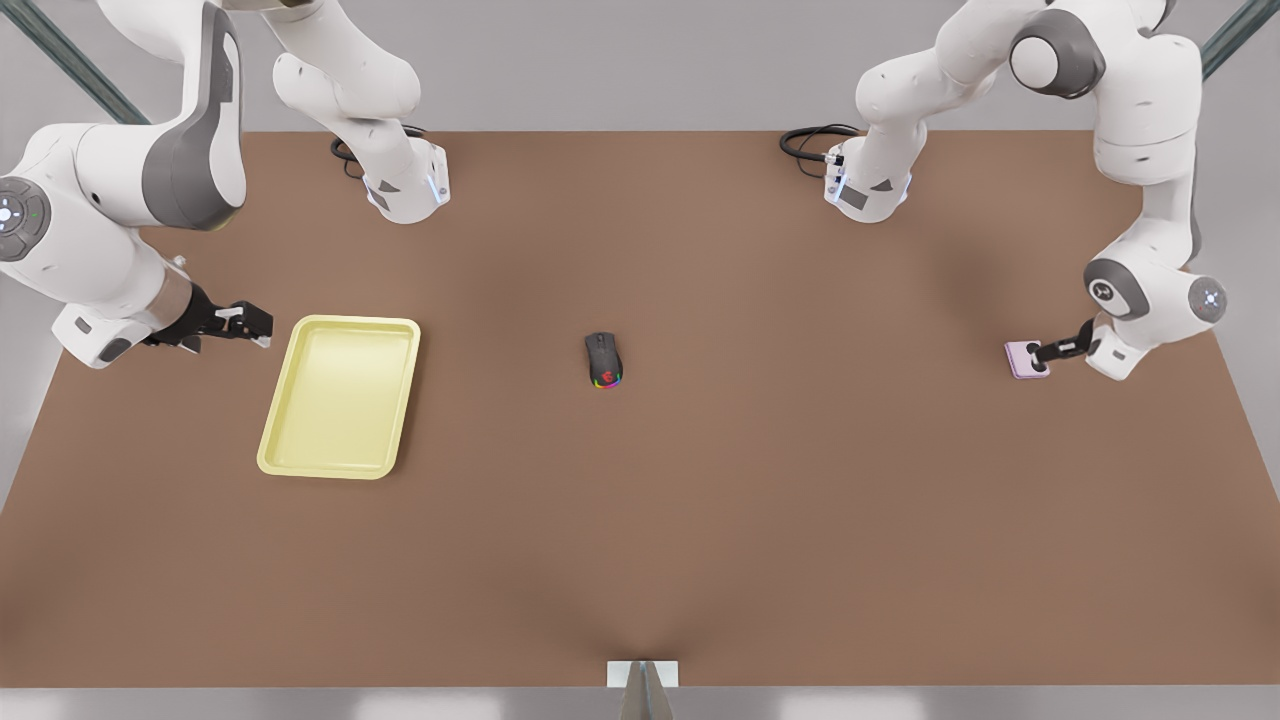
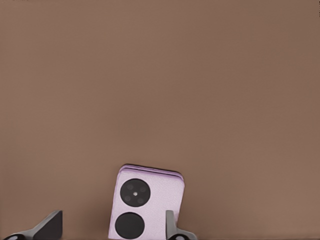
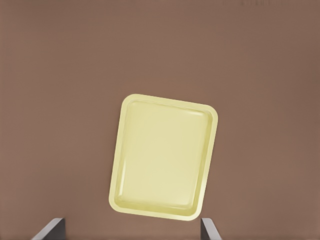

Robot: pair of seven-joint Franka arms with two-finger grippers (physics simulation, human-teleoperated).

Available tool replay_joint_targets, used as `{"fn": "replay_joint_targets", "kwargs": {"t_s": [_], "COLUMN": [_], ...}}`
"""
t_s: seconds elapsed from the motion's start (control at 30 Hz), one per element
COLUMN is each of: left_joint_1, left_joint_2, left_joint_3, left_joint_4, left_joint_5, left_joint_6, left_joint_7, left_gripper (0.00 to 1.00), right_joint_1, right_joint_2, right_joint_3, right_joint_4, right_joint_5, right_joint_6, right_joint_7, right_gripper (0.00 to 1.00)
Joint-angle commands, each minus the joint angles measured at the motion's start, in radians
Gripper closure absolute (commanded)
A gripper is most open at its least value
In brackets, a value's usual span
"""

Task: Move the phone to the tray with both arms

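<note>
The pale pink phone (image 1: 1022,360) lies flat on the brown table at the front view's far right. In the left wrist view the phone (image 2: 160,195) shows its two black lenses. My left gripper (image 1: 1048,352) hovers right at it, open, and the phone lies partly between the spread fingers (image 2: 172,225), nearer one of them than the other. The pale yellow tray (image 1: 340,398) sits at the front view's left, with nothing in it. Just beside its far left corner my right gripper (image 1: 262,325) hangs open, and from there it looks down on the tray (image 3: 162,157).
A black computer mouse (image 1: 603,359) with rainbow lights rests in the table's middle, between tray and phone. Both arm bases (image 1: 405,185) (image 1: 868,190) stand along the far edge, with cables beside them.
</note>
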Motion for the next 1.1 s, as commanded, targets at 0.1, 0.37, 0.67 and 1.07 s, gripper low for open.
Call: {"fn": "replay_joint_targets", "kwargs": {"t_s": [0.1, 0.37, 0.67, 1.07], "left_joint_1": [-0.005, -0.035, -0.042, -0.054], "left_joint_2": [-0.002, 0.002, 0.039, 0.059], "left_joint_3": [-0.002, -0.01, -0.01, -0.009], "left_joint_4": [-0.037, -0.077, -0.068, -0.065], "left_joint_5": [0.005, -0.018, -0.084, -0.086], "left_joint_6": [0.123, 0.125, 0.174, 0.175], "left_joint_7": [0.351, 0.268, 0.254, 0.22], "left_gripper": [0.0, 0.0, 0.0, 0.0], "right_joint_1": [0.001, 0.001, -0.007, -0.007], "right_joint_2": [-0.001, 0.005, 0.005, 0.007], "right_joint_3": [0.0, -0.006, -0.007, -0.007], "right_joint_4": [0.0, 0.002, 0.002, 0.002], "right_joint_5": [0.001, 0.001, 0.002, 0.002], "right_joint_6": [0.001, 0.001, 0.001, 0.001], "right_joint_7": [-0.01, -0.01, -0.011, -0.011], "right_gripper": [0.0, 0.0, 0.0, 0.0]}}
